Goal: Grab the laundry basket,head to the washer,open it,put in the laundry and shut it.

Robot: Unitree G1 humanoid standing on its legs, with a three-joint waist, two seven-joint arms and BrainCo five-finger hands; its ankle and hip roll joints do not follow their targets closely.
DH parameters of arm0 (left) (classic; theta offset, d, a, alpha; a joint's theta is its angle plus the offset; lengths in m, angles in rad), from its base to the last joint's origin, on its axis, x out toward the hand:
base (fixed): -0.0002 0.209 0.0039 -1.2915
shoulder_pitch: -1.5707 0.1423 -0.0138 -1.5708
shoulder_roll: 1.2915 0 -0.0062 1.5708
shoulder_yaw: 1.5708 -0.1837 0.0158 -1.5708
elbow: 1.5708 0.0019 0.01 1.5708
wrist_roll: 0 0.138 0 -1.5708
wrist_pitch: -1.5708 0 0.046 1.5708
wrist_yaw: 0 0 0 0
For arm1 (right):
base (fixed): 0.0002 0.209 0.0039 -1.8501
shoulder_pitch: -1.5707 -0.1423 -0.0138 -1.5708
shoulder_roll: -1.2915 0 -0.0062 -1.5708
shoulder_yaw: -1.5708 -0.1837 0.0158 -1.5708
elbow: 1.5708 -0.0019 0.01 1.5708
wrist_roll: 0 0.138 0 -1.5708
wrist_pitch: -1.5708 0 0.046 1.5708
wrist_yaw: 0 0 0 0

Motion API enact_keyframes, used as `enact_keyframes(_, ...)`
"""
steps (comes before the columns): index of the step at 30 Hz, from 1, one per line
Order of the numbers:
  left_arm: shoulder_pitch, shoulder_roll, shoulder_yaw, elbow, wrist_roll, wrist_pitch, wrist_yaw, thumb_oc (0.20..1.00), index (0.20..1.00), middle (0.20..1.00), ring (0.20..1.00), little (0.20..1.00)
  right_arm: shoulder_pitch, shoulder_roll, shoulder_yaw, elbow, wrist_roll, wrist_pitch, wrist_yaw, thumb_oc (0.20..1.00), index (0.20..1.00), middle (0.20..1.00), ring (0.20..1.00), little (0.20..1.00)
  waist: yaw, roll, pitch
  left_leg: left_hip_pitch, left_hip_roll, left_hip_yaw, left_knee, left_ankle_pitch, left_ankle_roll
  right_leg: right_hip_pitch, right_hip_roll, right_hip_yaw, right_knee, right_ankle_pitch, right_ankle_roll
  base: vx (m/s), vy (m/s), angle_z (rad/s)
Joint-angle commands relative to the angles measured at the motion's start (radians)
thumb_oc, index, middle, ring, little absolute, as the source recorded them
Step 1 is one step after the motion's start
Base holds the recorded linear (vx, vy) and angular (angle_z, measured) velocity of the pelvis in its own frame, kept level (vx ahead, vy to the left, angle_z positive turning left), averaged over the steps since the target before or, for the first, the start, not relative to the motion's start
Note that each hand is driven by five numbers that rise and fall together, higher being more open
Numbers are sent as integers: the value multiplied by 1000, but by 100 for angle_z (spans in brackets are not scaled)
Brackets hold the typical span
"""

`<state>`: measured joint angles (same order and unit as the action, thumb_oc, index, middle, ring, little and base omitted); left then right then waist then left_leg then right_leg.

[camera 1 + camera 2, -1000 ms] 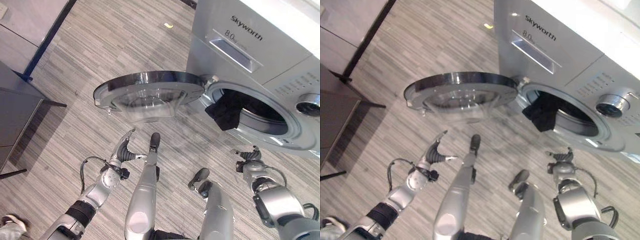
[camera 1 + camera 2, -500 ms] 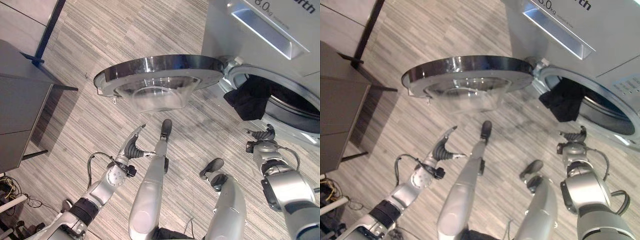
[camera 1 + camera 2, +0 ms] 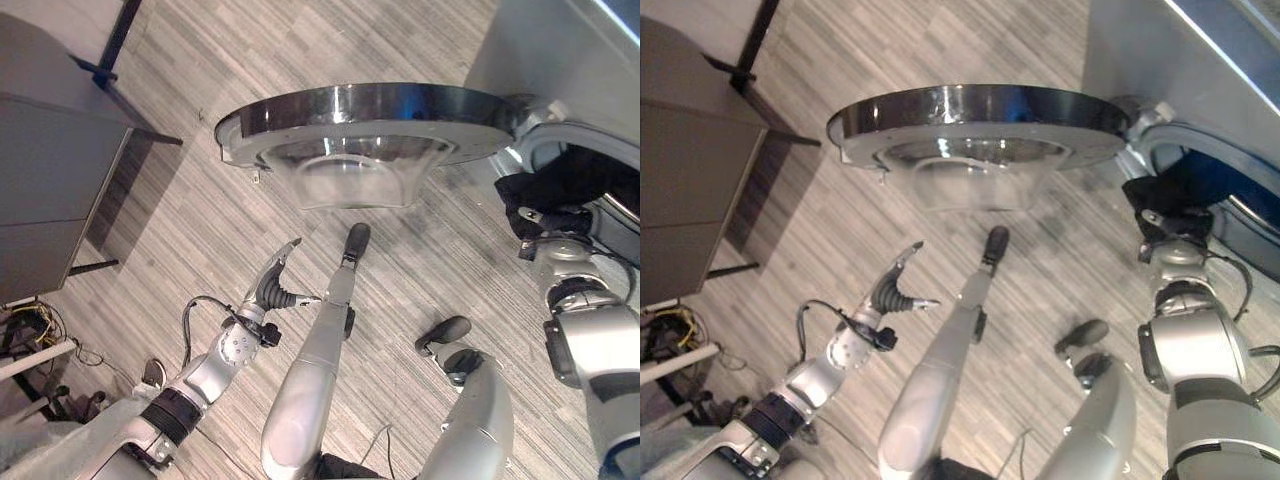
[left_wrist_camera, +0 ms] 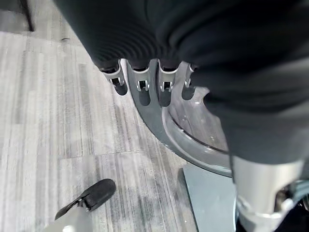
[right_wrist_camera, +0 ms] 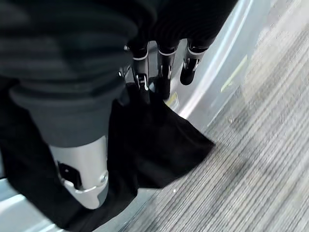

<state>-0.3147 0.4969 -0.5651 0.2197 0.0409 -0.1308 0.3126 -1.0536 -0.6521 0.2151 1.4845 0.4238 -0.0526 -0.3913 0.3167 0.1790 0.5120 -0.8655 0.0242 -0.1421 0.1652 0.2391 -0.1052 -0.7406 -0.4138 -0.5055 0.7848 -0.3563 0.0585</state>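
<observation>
So the thing that mattered here: the dark laundry [image 3: 560, 190] was hanging out over the lower lip of the washer's [image 3: 1180, 60] round opening, a limp black cloth draped half in, half out, and the right hand [image 3: 548, 222] was right up against it. In the right wrist view its fingers [image 5: 164, 77] looked fairly straight, tips touching or nearly touching the cloth, not curled round it as far as I could tell. The cloth lay ahead of that hand, toward the drum, so my guess was a push inward came next, and the right arm was clearly the nearer one.

The left hand [image 3: 272, 290] hung relaxed with its fingers spread, low over the striped grey plank floor [image 3: 200, 200], well apart from the laundry. The door [image 3: 370, 115] stood swung wide, a dark glossy ring round a clear domed glass bowl, lying between the two hands. Off to the left there was a grey cabinet [image 3: 50, 190]
</observation>
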Motion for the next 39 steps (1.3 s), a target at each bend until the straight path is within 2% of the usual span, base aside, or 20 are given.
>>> enact_keyframes(1,-13,-40,-46,-31,-35,-44,38,1000,1000,1000,1000,1000,-62,-147,8,-38,76,-55,-16,1000,1000,1000,1000,1000,24,97,8,-73,-44,63,2,-65,55,37,60,-19,13,-126,-68,84,2,22)
enact_keyframes(2,-9,-38,-42,-37,-44,-45,35,1000,1000,1000,1000,1000,-82,-164,-5,-34,107,-59,-15,1000,1000,1000,1000,1000,29,99,8,-80,-47,63,1,-66,55,28,54,-17,22,-131,-68,54,-5,17)
enact_keyframes(3,-8,-38,-41,-38,-49,-46,33,1000,1000,1000,1000,1000,-88,-170,-12,-33,128,-63,-12,884,884,884,884,884,29,99,8,-84,-49,62,1,-67,55,24,54,-16,25,-132,-68,40,-7,10)
enact_keyframes(4,-8,-38,-38,-38,-53,-46,32,1000,1000,1000,1000,1000,-93,-174,-18,-32,146,-65,-8,743,743,743,743,743,29,97,8,-88,-51,62,2,-67,55,20,53,-15,28,-134,-68,31,-3,4)
enact_keyframes(5,-8,-39,-37,-37,-56,-47,31,1000,1000,1000,1000,1000,-98,-178,-29,-30,168,-67,-7,558,558,558,558,558,28,97,8,-90,-53,62,3,-67,55,18,52,-14,30,-134,-68,0,0,0)
enact_keyframes(6,-9,-38,-37,-37,-57,-47,31,1000,1000,1000,1000,1000,-99,-179,-29,-29,171,-67,-5,467,467,467,467,467,29,96,8,-91,-53,62,3,-67,55,16,51,-13,31,-135,-68,0,0,0)
enact_keyframes(7,-11,-37,-33,-36,-61,-47,29,1000,1000,1000,1000,1000,-106,-179,-52,-24,223,-74,5,200,200,200,200,200,29,94,8,-95,-55,61,4,-69,56,15,49,-12,33,-136,-68,0,0,0)
enact_keyframes(11,-17,-28,-16,-35,-65,-45,27,1000,1000,1000,1000,1000,-145,-162,-95,-24,365,-107,29,200,200,200,200,200,28,76,8,-95,-51,66,6,-75,53,26,56,-18,16,-127,-66,10,0,0)
enact_keyframes(13,-15,-24,-10,-31,-65,-45,28,1000,1000,1000,1000,1000,-153,-152,-86,-33,377,-115,30,200,200,200,200,200,26,70,8,-90,-48,66,6,-77,53,33,62,-18,6,-121,-64,0,0,0)
enact_keyframes(19,5,3,27,-9,-62,-37,35,1000,1000,1000,1000,1000,-203,-95,-67,-265,529,-250,21,200,200,200,200,200,-23,-8,8,-29,-20,88,-1,-92,52,107,109,-15,-89,-62,-52,-3,0,-10)
enact_keyframes(21,22,30,35,-15,-78,-38,40,1000,1000,1000,1000,1000,-242,-126,-85,-351,526,-317,-60,200,200,200,200,200,-47,-46,8,3,-11,91,-8,-91,48,163,129,-26,-149,-36,-42,-9,-23,-23)
enact_keyframes(24,14,58,28,-35,-82,-34,47,1000,1000,1000,1000,1000,-310,-220,-56,-266,407,-265,-170,200,200,200,200,200,-46,-52,7,18,-12,81,-22,-83,44,186,140,-36,-172,-34,-44,5,-26,-18)
enact_keyframes(25,12,57,26,-37,-83,-33,47,1000,1000,1000,1000,1000,-321,-223,-51,-260,400,-260,-174,200,200,200,200,200,-45,-49,8,19,-12,81,-23,-83,43,187,140,-37,-173,-34,-44,12,-22,4)
enact_keyframes(26,3,73,16,-51,-83,-30,43,1000,1000,1000,1000,1000,-338,-294,-2,-153,316,-167,-189,200,200,200,200,200,-40,-46,8,21,-15,74,-24,-81,43,188,140,-40,-165,-39,-48,8,-20,7)
enact_keyframes(27,-1,81,12,-56,-82,-33,38,1000,1000,1000,1000,1000,-347,-324,42,-94,290,-109,-137,457,457,457,457,457,-35,-44,8,20,-16,72,-24,-81,44,183,140,-41,-161,-42,-50,2,-19,5)
enact_keyframes(28,-2,83,14,-60,-88,-40,26,1000,1000,1000,1000,1000,-357,-343,85,-34,281,-56,-66,1000,1000,1000,1000,1000,-29,-42,8,16,-15,74,-23,-82,42,177,140,-42,-158,-43,-52,-7,-6,9)
enact_keyframes(29,-3,83,18,-65,-93,-46,19,1000,1000,1000,1000,1000,-376,-354,116,9,290,-28,-25,1000,1000,1000,1000,1000,-28,-44,8,11,-13,77,-22,-83,42,172,141,-39,-158,-41,-53,-6,-2,13)
enact_keyframes(32,-5,77,29,-61,-89,-46,14,1000,1000,1000,1000,1000,-382,-338,155,65,295,-1,30,1000,1000,1000,1000,1000,-34,-48,8,4,-9,86,-22,-82,43,161,147,-30,-167,-33,-53,-5,19,7)
enact_keyframes(35,8,75,39,-72,-80,-42,21,1000,1000,1000,1000,1000,-341,-278,175,43,223,-29,18,1000,1000,1000,1000,1000,-39,-50,8,2,-2,101,-23,-85,48,159,152,-15,-191,-13,-47,-10,40,-19)
enact_keyframes(39,19,71,54,-83,-74,-47,31,1000,1000,1000,1000,1000,-282,-248,160,-27,176,-67,-17,1000,1000,1000,1000,1000,-47,-51,8,6,-1,108,-22,-88,51,161,155,-8,-203,-4,-44,-12,26,-26)
